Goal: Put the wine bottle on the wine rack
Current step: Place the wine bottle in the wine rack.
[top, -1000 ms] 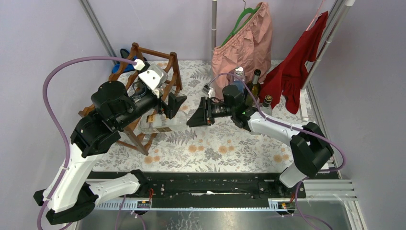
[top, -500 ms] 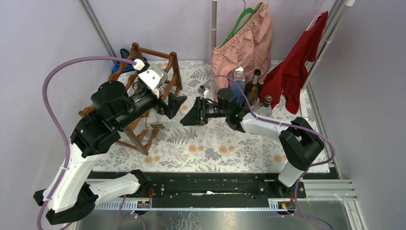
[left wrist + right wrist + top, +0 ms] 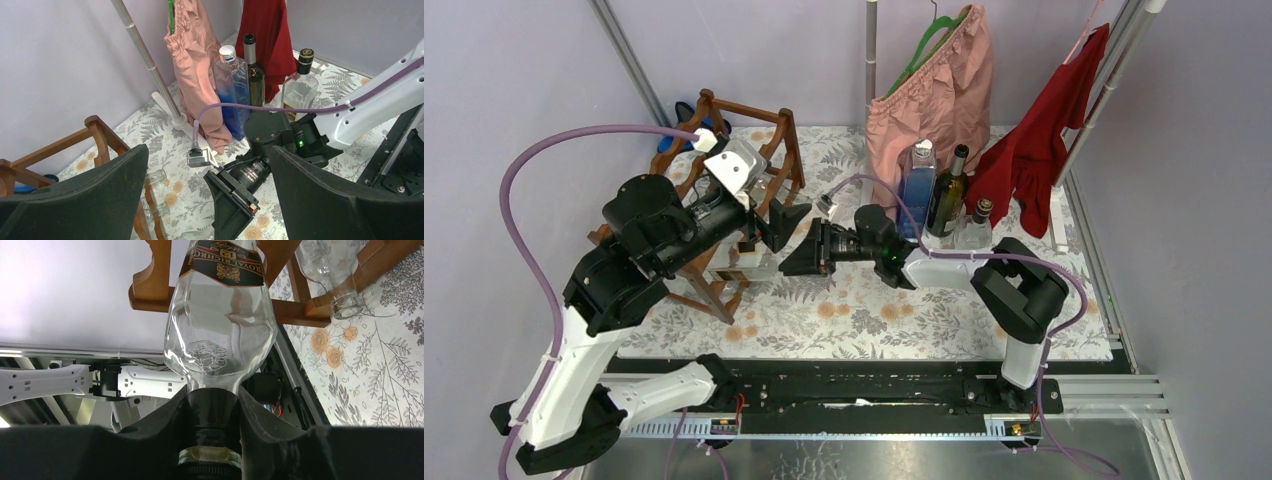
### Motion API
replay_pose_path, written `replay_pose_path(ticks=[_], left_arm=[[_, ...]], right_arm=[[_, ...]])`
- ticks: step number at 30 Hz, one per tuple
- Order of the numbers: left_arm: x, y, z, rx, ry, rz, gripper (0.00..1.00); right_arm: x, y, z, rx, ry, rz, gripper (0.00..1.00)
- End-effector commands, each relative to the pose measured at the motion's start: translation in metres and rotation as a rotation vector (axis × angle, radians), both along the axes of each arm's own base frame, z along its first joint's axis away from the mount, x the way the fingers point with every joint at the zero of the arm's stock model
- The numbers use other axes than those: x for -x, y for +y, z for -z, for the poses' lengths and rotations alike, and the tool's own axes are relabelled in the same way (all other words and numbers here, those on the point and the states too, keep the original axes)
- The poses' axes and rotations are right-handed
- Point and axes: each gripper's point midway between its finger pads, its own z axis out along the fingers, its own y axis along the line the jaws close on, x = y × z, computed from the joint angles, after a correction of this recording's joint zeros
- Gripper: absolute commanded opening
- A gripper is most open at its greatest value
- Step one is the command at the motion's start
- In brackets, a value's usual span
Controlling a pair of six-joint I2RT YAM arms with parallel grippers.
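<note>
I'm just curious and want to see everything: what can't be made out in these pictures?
- Right wrist: the bottle loses its base to the top edge.
- Top view: the left arm hides part of the bottle.
- Left wrist: a finger covers most of the rack.

A clear glass bottle (image 3: 220,335) with a black-and-gold label is held on its side, its body reaching into the reddish-brown wooden rack (image 3: 150,297).

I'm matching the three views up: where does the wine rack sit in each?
Top external: wine rack at upper left.
Left wrist: lower left edge.
Right wrist: across the top, behind the bottle.
Shared landmark: the floral cloth under it.
</note>
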Motion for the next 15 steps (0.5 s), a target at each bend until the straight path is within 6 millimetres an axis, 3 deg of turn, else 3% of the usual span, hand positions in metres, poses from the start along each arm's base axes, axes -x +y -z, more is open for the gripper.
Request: replay_pose_path(ticks=[1, 15], left_arm=[[0.002, -0.001, -0.012, 0.027, -0.055, 0.017, 0.97], [-0.002, 0.000, -0.004, -0.010, -0.061, 0.008, 0.98]], right_arm=[[0.002, 0.014, -0.093, -0.306, -0.194, 0.006, 0.00], [-0.008, 0.041, -0.100, -0.406, -0.178, 0.049, 0.00]])
